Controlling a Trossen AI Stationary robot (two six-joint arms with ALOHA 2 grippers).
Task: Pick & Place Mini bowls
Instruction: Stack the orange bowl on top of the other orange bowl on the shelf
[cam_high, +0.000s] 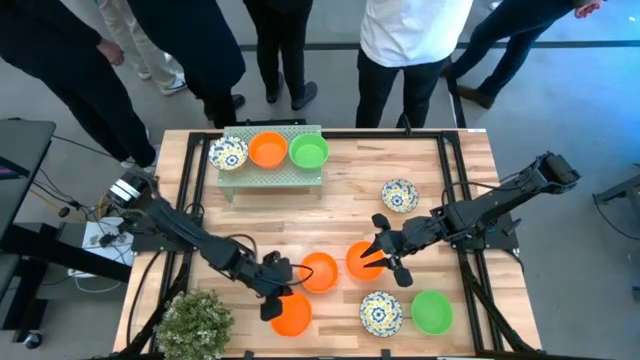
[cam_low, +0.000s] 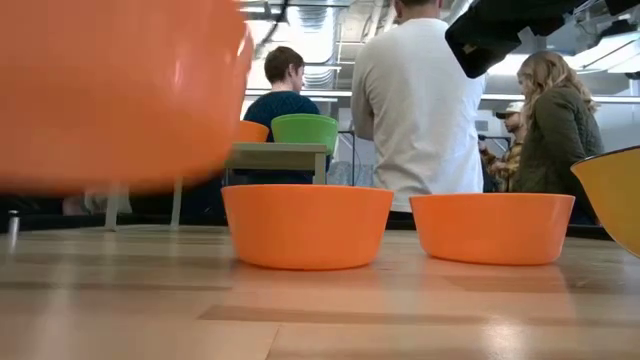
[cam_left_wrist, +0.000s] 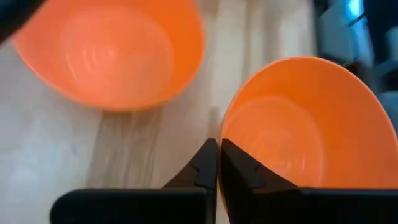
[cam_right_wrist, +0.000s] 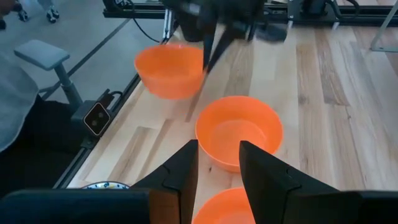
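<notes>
Overhead camera straight down, low camera table-level, wrist cameras close, sharing orange bowls.

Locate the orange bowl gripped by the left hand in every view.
High view: held orange bowl, bottom centre-left.
Low view: upper left, off the table.
Left wrist view: right side.
Right wrist view: farthest bowl, upper left.
Shared landmark: neighbouring orange bowl, resting on the table.

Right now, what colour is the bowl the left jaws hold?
Plain orange bowl, clearest in the left wrist view.
</notes>
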